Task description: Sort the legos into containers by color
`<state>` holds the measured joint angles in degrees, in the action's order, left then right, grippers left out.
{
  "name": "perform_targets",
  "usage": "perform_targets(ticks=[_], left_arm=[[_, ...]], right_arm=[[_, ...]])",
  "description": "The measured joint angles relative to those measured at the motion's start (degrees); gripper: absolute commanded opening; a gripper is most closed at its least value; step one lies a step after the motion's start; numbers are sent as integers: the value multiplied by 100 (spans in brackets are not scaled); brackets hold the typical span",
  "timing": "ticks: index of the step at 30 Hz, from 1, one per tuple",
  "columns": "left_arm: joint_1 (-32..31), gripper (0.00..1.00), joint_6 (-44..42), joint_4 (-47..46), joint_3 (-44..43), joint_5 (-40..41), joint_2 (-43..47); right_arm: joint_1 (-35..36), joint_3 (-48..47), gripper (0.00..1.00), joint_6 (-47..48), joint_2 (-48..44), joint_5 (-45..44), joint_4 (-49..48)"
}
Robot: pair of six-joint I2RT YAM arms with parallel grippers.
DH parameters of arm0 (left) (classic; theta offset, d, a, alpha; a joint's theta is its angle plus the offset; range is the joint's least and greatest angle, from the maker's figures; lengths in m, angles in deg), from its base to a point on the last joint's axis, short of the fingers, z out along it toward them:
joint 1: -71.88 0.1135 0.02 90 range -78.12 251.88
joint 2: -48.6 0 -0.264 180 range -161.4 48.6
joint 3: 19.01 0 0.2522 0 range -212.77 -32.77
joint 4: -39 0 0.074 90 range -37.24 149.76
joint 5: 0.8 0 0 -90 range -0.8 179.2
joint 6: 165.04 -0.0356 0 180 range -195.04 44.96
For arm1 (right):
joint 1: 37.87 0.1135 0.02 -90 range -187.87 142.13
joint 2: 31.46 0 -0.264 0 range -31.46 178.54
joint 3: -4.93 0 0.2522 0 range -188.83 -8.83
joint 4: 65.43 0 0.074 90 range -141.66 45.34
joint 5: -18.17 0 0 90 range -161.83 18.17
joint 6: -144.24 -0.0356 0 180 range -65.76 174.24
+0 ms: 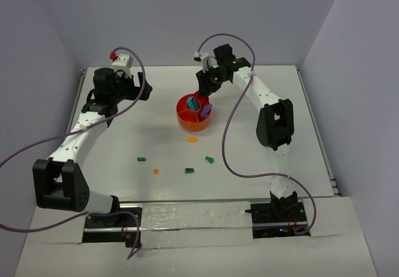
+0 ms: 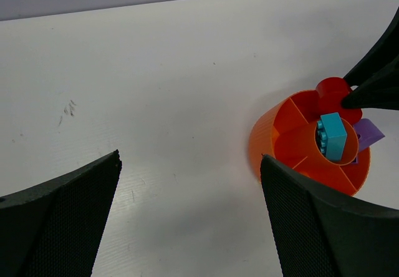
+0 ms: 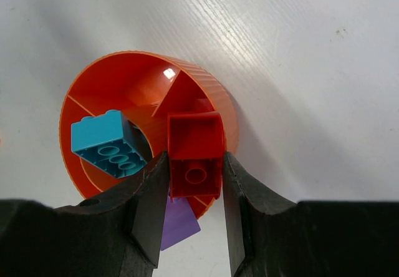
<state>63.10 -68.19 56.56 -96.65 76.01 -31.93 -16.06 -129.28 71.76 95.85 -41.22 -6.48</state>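
One red brick (image 3: 195, 152) sits pinched in right tool (image 3: 195, 165) above orange bowl (image 3: 215, 96).

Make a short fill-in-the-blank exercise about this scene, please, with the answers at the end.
1. The right gripper holds a ___ brick over the bowl.
2. On the table lie ___ green bricks.
3. The left gripper is empty and ___.

Missing words: red; three; open.
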Motion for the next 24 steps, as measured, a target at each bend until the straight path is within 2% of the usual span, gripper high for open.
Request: perform_targets(ticks=[2,4,12,16,19,24], left_arm=[[0,99,-2,8,32,-1,22],[0,99,-16,16,50,-10,33],[58,99,-364,134,371,-395,396],[225,99,-816,555,464,-772,604],[365,99,-1366,1002,469,-997,674],[468,97,-2697,2199,551,-1360,794]], right_arm=[[17,0,41,53,0,-8,14],[20,0,51,77,0,-19,21],[26,0,66,119,-84,-22,68],[29,0,77,97,-185,-18,82],[27,0,91,23,-286,-13,95],[-36,2,100,-238,-527,64,90]])
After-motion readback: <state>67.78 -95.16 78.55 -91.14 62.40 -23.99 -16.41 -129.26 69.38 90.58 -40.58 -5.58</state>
